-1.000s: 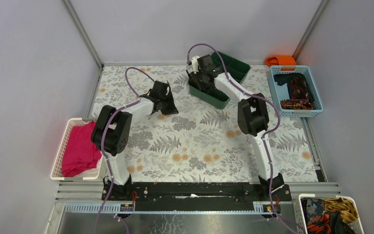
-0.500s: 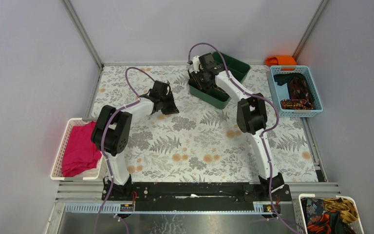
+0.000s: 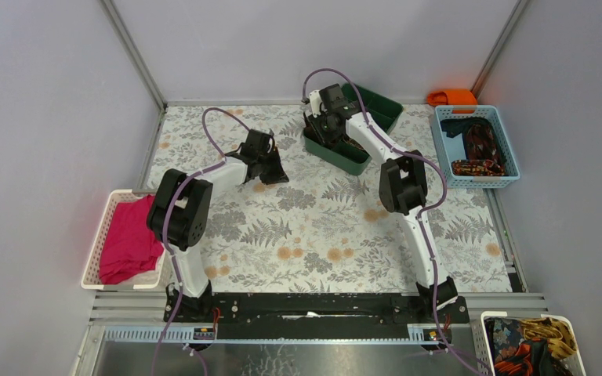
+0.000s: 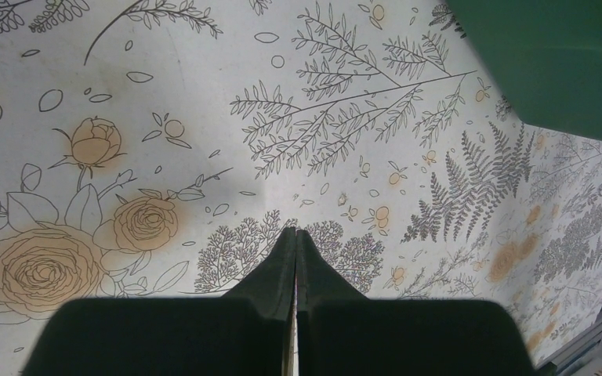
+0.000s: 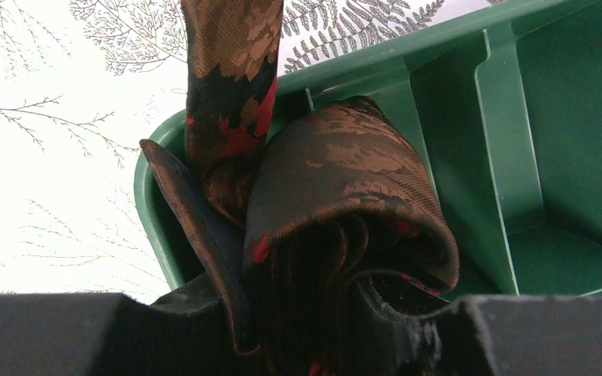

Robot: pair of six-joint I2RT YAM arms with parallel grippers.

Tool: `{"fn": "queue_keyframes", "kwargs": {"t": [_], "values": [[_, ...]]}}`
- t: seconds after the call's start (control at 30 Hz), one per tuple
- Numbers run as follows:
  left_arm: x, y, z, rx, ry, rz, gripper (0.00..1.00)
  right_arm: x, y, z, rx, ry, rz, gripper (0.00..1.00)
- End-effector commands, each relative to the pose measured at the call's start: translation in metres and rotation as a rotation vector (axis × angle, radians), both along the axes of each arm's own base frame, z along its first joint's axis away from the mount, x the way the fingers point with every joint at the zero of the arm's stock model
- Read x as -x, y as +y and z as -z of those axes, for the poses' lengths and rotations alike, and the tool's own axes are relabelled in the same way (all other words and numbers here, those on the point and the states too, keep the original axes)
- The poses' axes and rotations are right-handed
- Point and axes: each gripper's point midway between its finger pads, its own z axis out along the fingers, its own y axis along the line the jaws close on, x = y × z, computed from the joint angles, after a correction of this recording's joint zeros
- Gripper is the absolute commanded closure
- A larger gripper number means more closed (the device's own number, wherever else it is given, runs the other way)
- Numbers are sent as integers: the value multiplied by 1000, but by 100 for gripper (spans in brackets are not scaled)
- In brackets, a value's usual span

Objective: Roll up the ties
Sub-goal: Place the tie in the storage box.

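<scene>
My right gripper [image 3: 319, 129] reaches into the near-left end of the green divided tray [image 3: 376, 110]. In the right wrist view it [image 5: 313, 309] is shut on a rolled tie [image 5: 337, 196], brown and black with red flecks, held at the tray's corner compartment [image 5: 157, 219]. The tie's tail [image 5: 231, 70] runs up over the tray rim. My left gripper [image 3: 276, 177] is shut and empty, low over the floral cloth; its closed fingertips [image 4: 295, 235] show in the left wrist view. More ties lie in the blue basket [image 3: 476, 145] and in the white basket [image 3: 533, 345].
A white basket with magenta cloth [image 3: 129, 239] sits at the left edge. An orange cloth [image 3: 452, 96] lies in the far right corner. The green tray's corner [image 4: 549, 63] shows in the left wrist view. Grey walls enclose the floral table cloth [image 3: 313, 235].
My right gripper has barely moved in the green tray with the rolled tie. The left arm has not moved.
</scene>
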Motion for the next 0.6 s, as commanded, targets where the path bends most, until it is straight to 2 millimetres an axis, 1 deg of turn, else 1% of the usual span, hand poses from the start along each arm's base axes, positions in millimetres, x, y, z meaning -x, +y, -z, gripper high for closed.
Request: {"fn": "queue_keyframes", "kwargs": {"t": [0.0,0.07,0.13,0.23,0.3,0.37,0.4,0.5,0.57], "values": [[-10,-1,-12,20,-51,17,100,121,-70,125,326,535,36,72],[-10,-1,-12,19,-53,19,100,120,-70,121,323,526,36,65],[-10,-1,-11,17,-51,22,100,118,-70,118,327,519,36,62],[-10,-1,-9,15,-48,24,100,117,-78,112,370,506,45,50],[-9,-1,-8,15,-43,25,100,119,-83,108,390,509,36,43],[-9,-2,-5,14,-39,29,100,120,-86,106,407,505,31,40],[-10,-2,-5,15,-37,29,100,119,-89,105,416,497,35,36],[-10,-3,-3,17,-32,32,100,115,-88,101,412,478,38,34],[-10,-3,-1,15,-29,34,100,110,-82,95,383,451,39,33]]}}
